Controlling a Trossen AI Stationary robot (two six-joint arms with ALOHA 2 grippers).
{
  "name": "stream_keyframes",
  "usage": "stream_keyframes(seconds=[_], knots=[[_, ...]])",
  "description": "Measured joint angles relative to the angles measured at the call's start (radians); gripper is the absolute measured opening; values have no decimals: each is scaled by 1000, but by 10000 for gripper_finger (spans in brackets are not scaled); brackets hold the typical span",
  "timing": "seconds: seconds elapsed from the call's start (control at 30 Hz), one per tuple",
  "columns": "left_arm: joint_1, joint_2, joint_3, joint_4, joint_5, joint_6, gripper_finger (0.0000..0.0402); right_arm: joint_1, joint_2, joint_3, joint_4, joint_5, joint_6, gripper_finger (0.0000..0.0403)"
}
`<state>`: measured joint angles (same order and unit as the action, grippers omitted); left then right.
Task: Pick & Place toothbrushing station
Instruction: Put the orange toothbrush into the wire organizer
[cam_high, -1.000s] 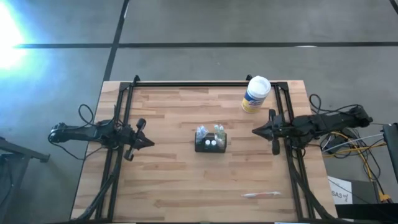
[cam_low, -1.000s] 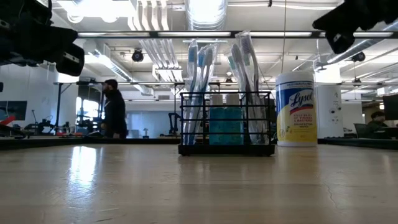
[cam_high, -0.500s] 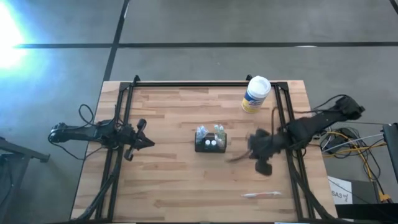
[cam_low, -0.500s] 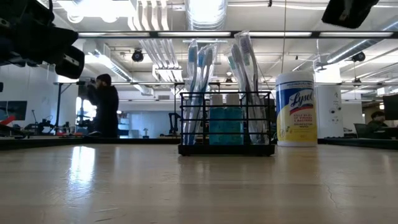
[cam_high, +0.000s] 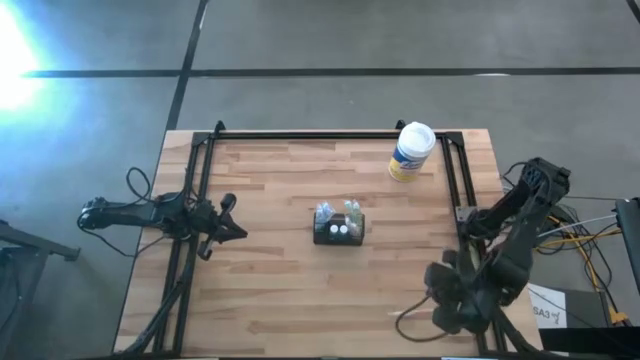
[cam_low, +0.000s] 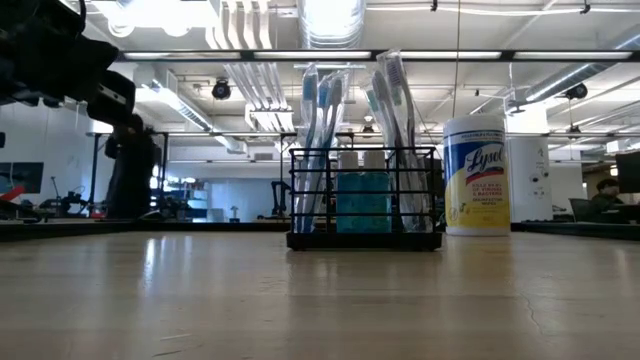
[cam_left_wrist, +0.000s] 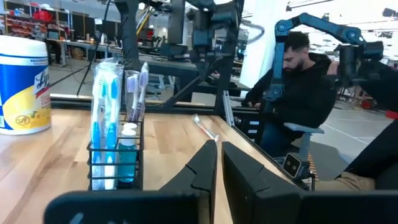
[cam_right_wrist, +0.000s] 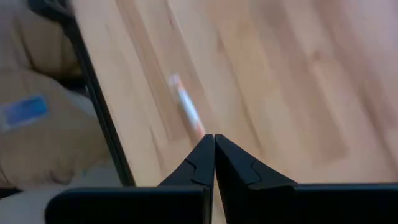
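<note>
A: Right end effector (cam_right_wrist: 213, 144): fingers pressed together, nothing between them. It's above the near right part of the counter (cam_high: 270, 290), well apart from the toothbrushing station (cam_high: 339, 229), with the tip over a loose toothbrush (cam_right_wrist: 186, 112) lying flat near the counter's edge.

B: So which step are you in?

A: Approach, I'd say. Nothing's gripped yet. The station sits upright near the middle of the counter with brushes and small bottles standing in it.

B: Left side?

A: Left end effector (cam_left_wrist: 219, 163) waits to the left of the station, level with it and apart from it, tips pointing at it. Fingers nearly shut with a thin gap, empty.

B: What does the next move call for?

A: You need to part the right fingers before you go down. The loose toothbrush is thin and flat on the wood, so you want the fingers across its handle and low, almost touching the counter. Then lift, carry it toward the station and tip it upright over an opening in the top.

B: Anything in the way?

A: The white wipes canister (cam_high: 411, 152) is beyond the station, toward the far right corner, off your likely path. Risk is the brush sliding or rolling toward the edge if you nudge it.
</note>
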<state>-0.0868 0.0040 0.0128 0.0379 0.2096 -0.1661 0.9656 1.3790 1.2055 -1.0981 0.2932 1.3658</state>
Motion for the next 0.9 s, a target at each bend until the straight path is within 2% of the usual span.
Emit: stream_keyframes(seconds=[0.17, 0.4, 0.63, 0.9], knots=[[0, 0, -1, 12, 9, -33, 26, -3, 96, -9, 20, -179, 86, 45], [0, 0, -1, 16, 27, -46, 28, -4, 207, -6, 30, -362, 77, 134], [0, 0, -2, 19, 35, -46, 30, -26, 258, -4, 36, -370, 11, 191], [-1, 0, -2, 19, 35, -46, 30, -58, 310, -17, 105, -370, -76, 199]])
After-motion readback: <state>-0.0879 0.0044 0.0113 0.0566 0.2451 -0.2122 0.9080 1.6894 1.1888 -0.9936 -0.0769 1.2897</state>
